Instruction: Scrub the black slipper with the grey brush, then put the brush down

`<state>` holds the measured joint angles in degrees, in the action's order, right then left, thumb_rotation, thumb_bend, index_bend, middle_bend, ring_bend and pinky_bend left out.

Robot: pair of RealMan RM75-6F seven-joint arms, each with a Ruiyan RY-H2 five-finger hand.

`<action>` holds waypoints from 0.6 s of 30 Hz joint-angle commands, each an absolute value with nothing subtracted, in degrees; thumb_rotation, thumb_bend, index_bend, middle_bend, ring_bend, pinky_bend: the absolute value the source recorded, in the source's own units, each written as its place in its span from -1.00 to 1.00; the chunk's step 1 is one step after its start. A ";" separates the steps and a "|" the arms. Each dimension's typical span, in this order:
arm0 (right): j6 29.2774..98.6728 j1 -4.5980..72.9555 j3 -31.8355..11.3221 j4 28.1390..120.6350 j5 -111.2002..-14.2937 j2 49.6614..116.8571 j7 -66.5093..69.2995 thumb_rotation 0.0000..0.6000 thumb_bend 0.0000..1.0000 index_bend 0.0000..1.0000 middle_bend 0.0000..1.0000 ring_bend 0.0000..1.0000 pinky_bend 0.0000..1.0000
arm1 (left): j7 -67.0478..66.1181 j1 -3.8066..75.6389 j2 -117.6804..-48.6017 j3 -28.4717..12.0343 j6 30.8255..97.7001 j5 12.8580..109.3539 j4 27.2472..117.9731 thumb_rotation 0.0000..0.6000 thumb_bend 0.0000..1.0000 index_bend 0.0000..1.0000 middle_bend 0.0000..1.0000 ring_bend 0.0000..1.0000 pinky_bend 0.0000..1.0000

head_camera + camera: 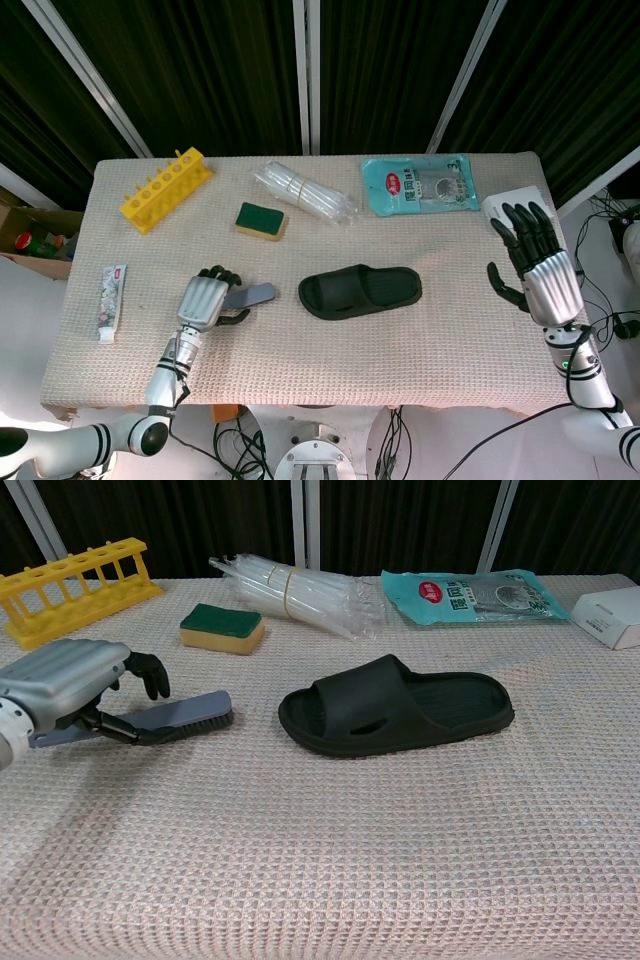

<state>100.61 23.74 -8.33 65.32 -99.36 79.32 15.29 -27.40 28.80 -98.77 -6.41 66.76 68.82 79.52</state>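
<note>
One slipper [360, 290], one brush [165, 717], one sponge [260, 220], one rack [165, 187], one toothpaste tube [112, 302], one pouch [420, 185], one box [512, 203].

Teal packet [476, 596] at back of table: red oval logo at its left end, then a row of large dark Chinese characters, too blurred to read for certain. In head view the same packet [420, 184] shows a "3" near its top right corner. Toothpaste tube [112, 301] at the left edge has print, unreadable. White box [612, 616]: no readable text.
</note>
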 commanded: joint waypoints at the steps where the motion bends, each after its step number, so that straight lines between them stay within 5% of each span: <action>1: 100.62 23.71 -8.29 65.36 -99.39 79.31 15.22 1.00 -0.05 -1.00 -1.00 -1.00 -1.00 | -27.27 28.76 -98.84 -6.52 66.89 68.86 79.36 0.18 -0.56 -0.21 -0.22 -0.47 -0.27; 18: 99.92 23.86 -8.50 65.75 -98.93 79.55 13.71 1.00 -0.04 -1.00 -1.00 -1.00 -1.00 | -26.86 28.75 -98.66 -6.73 65.98 67.93 79.31 0.23 -0.51 -0.16 -0.18 -0.44 -0.27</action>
